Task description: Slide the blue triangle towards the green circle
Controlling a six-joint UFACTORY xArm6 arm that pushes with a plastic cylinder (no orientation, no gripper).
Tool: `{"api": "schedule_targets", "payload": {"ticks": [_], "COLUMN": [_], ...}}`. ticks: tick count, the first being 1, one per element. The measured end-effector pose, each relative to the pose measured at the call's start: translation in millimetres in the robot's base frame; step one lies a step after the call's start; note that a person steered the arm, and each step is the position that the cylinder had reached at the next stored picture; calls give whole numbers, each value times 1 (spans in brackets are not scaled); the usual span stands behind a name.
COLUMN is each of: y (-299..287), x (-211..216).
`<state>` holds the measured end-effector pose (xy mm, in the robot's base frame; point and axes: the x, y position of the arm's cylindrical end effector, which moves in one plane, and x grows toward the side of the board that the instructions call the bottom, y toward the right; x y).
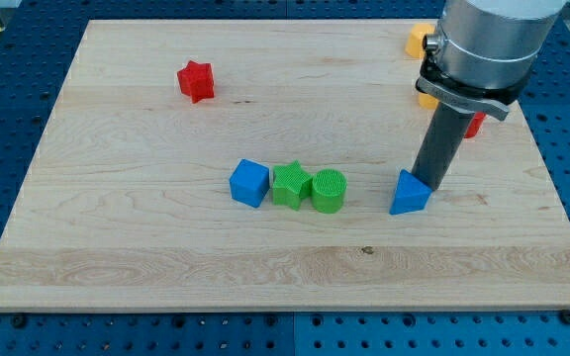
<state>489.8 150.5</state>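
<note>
The blue triangle (409,194) lies on the wooden board (166,267) right of centre. The green circle (329,191) stands to its left, a short gap apart. My tip (427,184) rests against the triangle's upper right side, on the far side from the circle. The dark rod rises from there to the grey arm at the view's top right.
A green star (291,184) touches the circle's left side, and a blue cube (249,183) sits left of the star. A red star (196,80) lies at upper left. An orange block (419,41) and a red block (476,125) are partly hidden behind the arm.
</note>
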Motion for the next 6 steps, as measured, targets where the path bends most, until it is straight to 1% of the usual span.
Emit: {"api": "schedule_targets", "payload": {"ticks": [1, 2, 3, 4, 5, 6], "y": [26, 40, 40, 17, -27, -55], "x": [-6, -3, 8, 17, 17, 17]}}
